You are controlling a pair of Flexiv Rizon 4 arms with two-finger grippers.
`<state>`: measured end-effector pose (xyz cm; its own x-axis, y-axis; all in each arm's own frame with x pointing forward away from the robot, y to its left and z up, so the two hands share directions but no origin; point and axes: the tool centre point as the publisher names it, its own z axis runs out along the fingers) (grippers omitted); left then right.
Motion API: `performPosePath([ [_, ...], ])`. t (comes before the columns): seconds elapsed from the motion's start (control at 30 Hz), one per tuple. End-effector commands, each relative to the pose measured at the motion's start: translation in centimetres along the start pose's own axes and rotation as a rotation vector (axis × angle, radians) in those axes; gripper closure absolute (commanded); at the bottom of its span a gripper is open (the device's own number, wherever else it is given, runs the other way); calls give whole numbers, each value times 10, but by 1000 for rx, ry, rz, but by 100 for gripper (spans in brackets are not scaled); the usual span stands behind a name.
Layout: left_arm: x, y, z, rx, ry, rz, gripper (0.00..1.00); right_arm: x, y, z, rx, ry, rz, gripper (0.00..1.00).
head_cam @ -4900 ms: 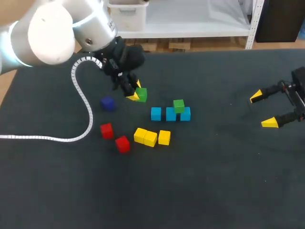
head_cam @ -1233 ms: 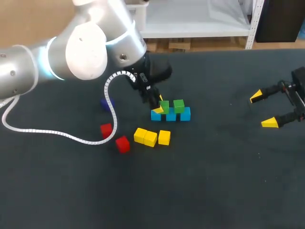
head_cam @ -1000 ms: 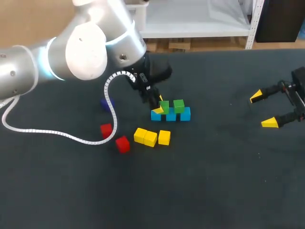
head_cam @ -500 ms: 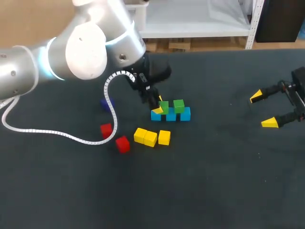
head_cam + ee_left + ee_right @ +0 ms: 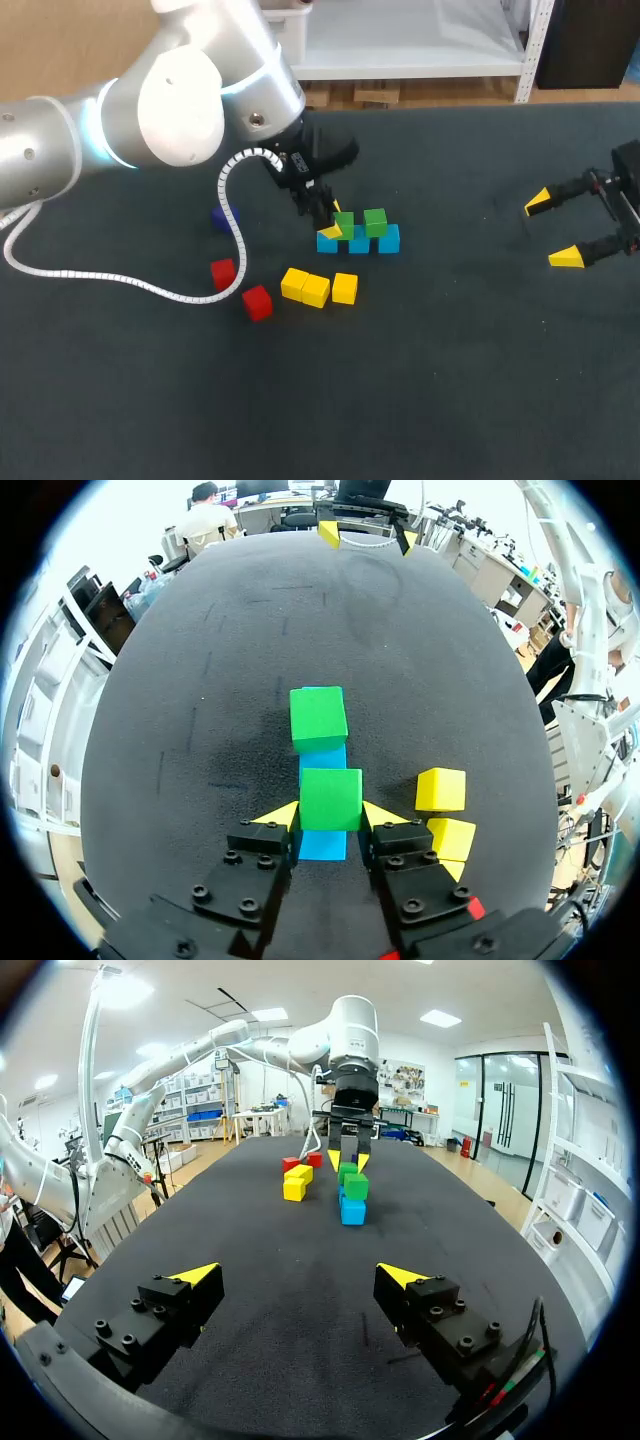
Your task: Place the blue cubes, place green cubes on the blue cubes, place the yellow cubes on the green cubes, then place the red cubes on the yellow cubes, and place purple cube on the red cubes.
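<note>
Head view, left to right: what do you have?

I see my left arm (image 5: 180, 100) coming in over the dark surface (image 5: 450, 380). Farthest left lies the purple cube (image 5: 219, 216), partly behind the white cable (image 5: 150, 287). Next comes a red cube (image 5: 223, 272), then a second red cube (image 5: 257, 302), both loose. After them are three yellow cubes (image 5: 316, 291), bunched just beside each other.

And the left claw?

My left claw (image 5: 333, 220) is closed on a green cube (image 5: 345, 222). In the left wrist view both yellow tips press its sides. That cube rests on the row of three blue cubes (image 5: 358, 245). The other green cube (image 5: 375, 221) sits on the same row, just to its right.

Right side?

My right claw (image 5: 552, 230) hangs well apart from the cubes, fingers spread wide with nothing between them.
</note>
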<state>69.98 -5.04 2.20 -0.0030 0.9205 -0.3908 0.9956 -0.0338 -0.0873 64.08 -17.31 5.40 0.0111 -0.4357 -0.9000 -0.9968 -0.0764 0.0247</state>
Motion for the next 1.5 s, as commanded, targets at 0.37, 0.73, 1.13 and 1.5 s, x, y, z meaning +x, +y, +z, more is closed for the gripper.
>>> performPosePath([
  [0.37, 1, 4, 1, 7, 0, 1, 86, 0, 0, 0, 0, 0, -1, 0],
  [0.73, 1, 5, 2, 10, -1, -2, 72, 0, 0, 0, 0, 0, -1, 0],
  [1.13, 3, 5, 1, 17, -5, -4, 6, 0, 0, 0, 0, 0, -1, 0],
  [1.5, 3, 9, -1, 11, -23, -8, 0, 0, 0, 0, 0, 0, -1, 0],
])
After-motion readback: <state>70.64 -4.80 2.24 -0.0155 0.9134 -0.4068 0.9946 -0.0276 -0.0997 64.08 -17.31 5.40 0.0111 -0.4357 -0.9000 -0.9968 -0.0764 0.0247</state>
